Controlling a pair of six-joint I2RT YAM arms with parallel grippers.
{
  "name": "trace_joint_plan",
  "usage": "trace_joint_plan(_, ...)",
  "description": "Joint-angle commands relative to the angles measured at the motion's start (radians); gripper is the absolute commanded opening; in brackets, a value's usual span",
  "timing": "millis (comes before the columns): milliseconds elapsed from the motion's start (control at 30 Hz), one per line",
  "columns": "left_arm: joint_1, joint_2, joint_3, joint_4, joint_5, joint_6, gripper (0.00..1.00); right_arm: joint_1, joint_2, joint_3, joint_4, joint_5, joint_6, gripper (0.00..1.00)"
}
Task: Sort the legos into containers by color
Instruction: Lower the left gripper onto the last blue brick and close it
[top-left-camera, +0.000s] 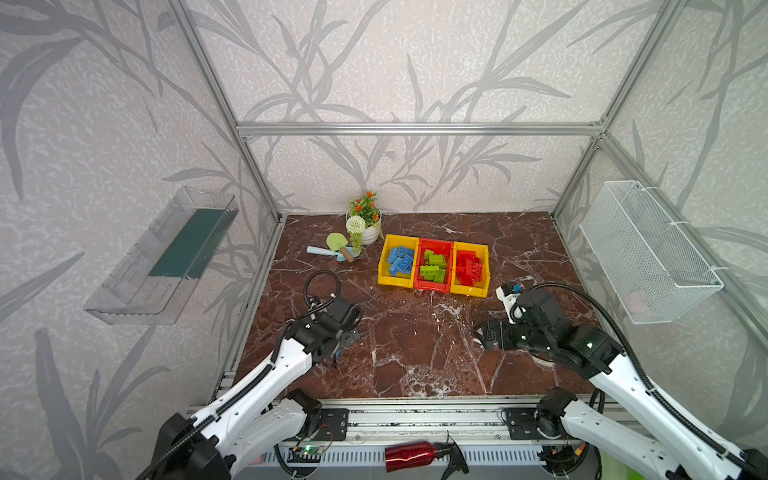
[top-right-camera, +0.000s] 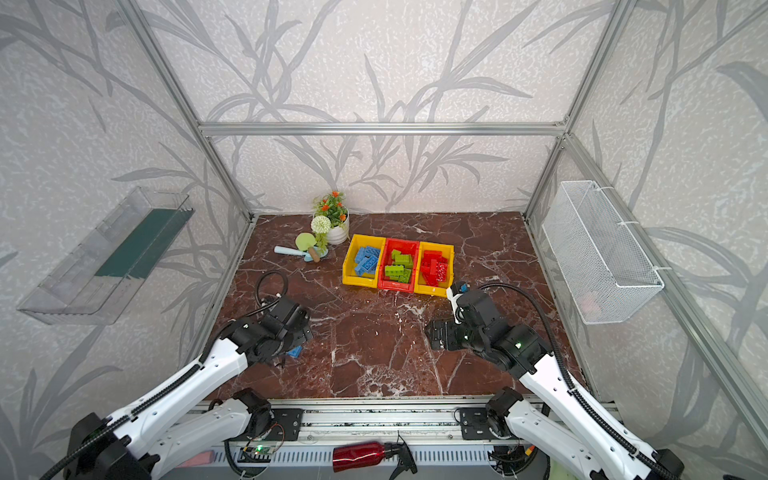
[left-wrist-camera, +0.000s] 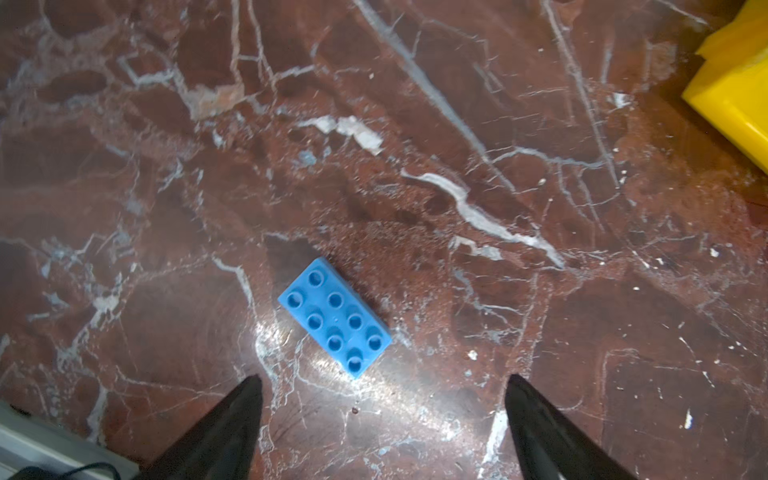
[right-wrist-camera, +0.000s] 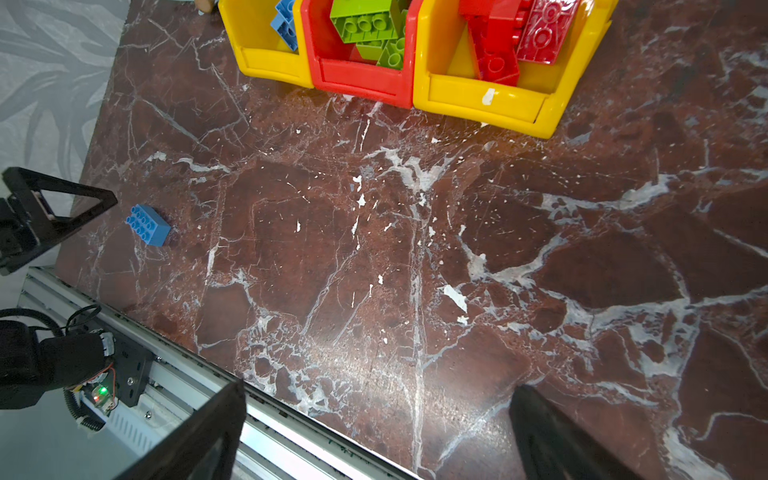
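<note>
Left yellow bin (top-left-camera: 395, 280): blue legos (top-left-camera: 401, 259). Red bin (top-left-camera: 432, 286): green legos (top-left-camera: 434, 268). Right yellow bin (top-left-camera: 468, 291): red legos (top-left-camera: 469, 268). One blue brick (left-wrist-camera: 334, 318) loose on the surface (left-wrist-camera: 561, 324). Left end effector (left-wrist-camera: 383, 377) and right end effector (right-wrist-camera: 379, 385) open, empty.

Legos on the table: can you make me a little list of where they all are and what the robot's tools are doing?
left yellow bin: blue legos
red bin: green legos
right yellow bin: red legos
loose blue lego: on the table, studs up
left tool: open, near loose blue lego, not touching
right tool: open, empty
</note>
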Motion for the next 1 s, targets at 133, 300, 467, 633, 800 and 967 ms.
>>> trace_joint_plan(133, 0.05, -0.063, -0.128, 0.069, 0.019, -0.14, 0.92, 0.007, -0.07, 0.002, -0.047, -0.015, -0.012, 0.99)
trace_joint_plan(300, 0.107, -0.009, -0.157, 0.141, 0.047, -0.132, 0.91, 0.007, -0.102, 0.001, -0.067, -0.012, -0.006, 0.99)
trace_joint_plan(467, 0.167, 0.036, -0.196, 0.211, 0.078, -0.099, 0.88, 0.008, -0.129, -0.006, -0.089, 0.003, -0.005, 0.99)
trace_joint_plan(633, 0.233, 0.121, -0.211, 0.277, 0.094, -0.045, 0.82, 0.008, -0.132, -0.018, -0.089, -0.003, -0.006, 0.99)
trace_joint_plan(800, 0.255, 0.194, -0.188, 0.27, 0.096, -0.056, 0.6, 0.008, -0.13, -0.022, -0.095, 0.005, -0.012, 0.99)
trace_joint_plan(967, 0.253, 0.237, -0.124, 0.21, 0.128, -0.01, 0.38, 0.008, -0.129, -0.022, -0.087, 0.017, -0.01, 0.99)
